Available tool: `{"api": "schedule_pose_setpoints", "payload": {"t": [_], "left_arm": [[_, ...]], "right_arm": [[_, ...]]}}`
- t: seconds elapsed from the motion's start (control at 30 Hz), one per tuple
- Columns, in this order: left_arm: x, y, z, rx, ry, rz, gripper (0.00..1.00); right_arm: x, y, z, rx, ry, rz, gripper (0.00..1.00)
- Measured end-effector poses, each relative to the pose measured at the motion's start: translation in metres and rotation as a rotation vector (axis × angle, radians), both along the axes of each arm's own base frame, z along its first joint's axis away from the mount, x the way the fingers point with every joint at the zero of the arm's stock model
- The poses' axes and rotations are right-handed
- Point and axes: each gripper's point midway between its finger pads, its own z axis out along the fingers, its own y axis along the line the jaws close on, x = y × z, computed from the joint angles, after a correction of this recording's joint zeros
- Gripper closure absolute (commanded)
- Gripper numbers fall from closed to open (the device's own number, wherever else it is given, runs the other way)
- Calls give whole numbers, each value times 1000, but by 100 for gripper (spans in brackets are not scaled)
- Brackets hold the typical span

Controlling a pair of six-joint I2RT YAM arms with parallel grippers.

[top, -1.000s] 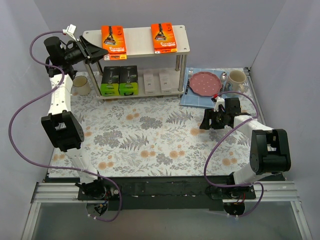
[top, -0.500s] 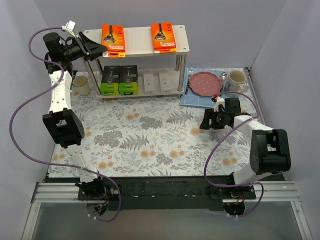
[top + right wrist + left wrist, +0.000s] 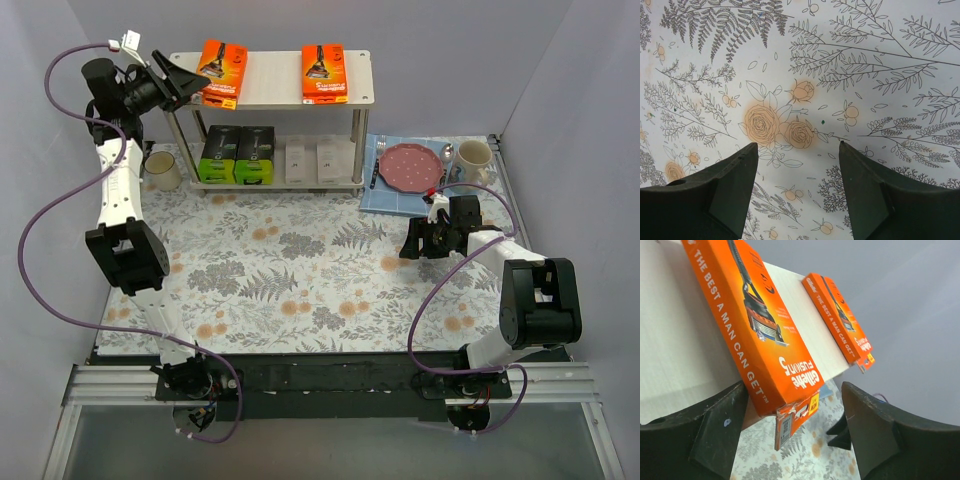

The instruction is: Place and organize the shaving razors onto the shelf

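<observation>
- left fingers (image 3: 190, 80): apart, nothing clamped; matte black, blunt wedge-shaped; held up at the left end of the top board of the shelf (image 3: 275, 82)
- near orange pack (image 3: 222, 72): flat glossy card box; razor printed on the face, white lettering down the side wall; its near end sits in the gap between the left fingers, close against one and well clear of the other; cannot tell whether it touches that finger; lies askew to the board edges; orange hang tab with a yellow sticker pokes out past the board edge
- far orange pack (image 3: 325, 73): same kind of box, same board; well beyond the left fingertips; squarer to the board than the near one
- shelf: two pale wood-grain boards, smooth and rectangular; thin round chrome legs; stands on the table (image 3: 300, 280), well ahead of the right fingers (image 3: 412, 245)
- lower board, below the left fingers: two black-and-lime packs (image 3: 217, 156) side by side, boxy, dark tops with green front ends; just beside them two slim white boxes (image 3: 298, 157), plain and flat
- right fingers: apart, empty; same black wedge shape; low over the table, pointing down; only the flat matte floral cloth shows between them, with grey ferns and orange roses
- blue mat (image 3: 390, 200) with a round red plate (image 3: 411, 165): just beyond the right fingers, beside the shelf's right legs
</observation>
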Motion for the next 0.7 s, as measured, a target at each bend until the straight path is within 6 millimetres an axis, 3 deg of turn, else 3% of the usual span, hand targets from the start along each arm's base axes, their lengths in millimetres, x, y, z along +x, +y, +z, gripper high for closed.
{"api": "schedule_pose_setpoints", "payload": {"t": [0.33,0.7], "left_arm": [[32,16,7,99,-90,156,19],[45,-15,-7,294,-161,242,22]], "right_arm": [[-2,-1,-3,-6,2,-4,27],[-4,-3,0,-12,-18,-11,25]]}}
